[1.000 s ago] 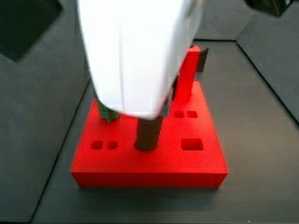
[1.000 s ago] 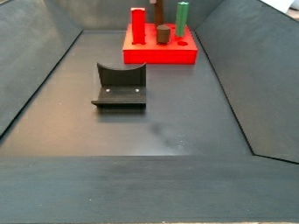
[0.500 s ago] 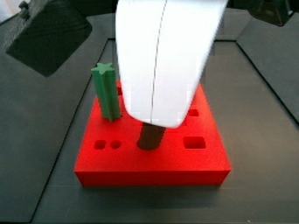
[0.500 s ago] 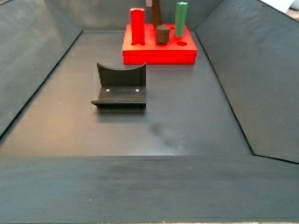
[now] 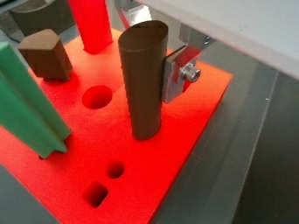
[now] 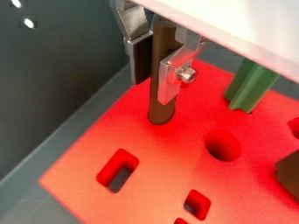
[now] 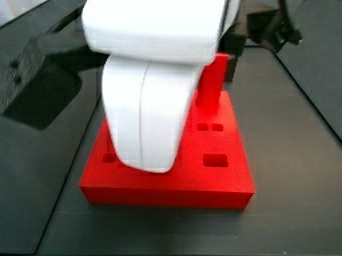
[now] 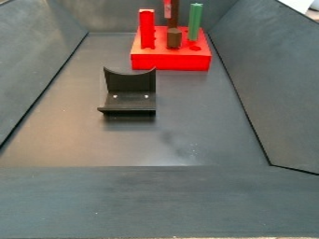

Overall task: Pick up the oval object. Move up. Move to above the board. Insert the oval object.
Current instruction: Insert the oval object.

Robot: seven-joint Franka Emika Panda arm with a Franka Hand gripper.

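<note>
Nearest me, the dark L-shaped fixture point(image 8: 127, 91) is sitting alone, well short of the thick bright red board point(image 5: 176, 149). On that board the tall plain brown oval object point(image 5: 143, 80) is standing upright in its hole, so insertion looks done. The gripper point(image 6: 159, 54) is flanking its top; whether it is clenching, I cannot tell. Sharing the board: one green star-topped peg point(image 5: 26, 101), one short dark brown angular peg point(image 5: 47, 52), one red square post point(image 5: 91, 24).
</note>
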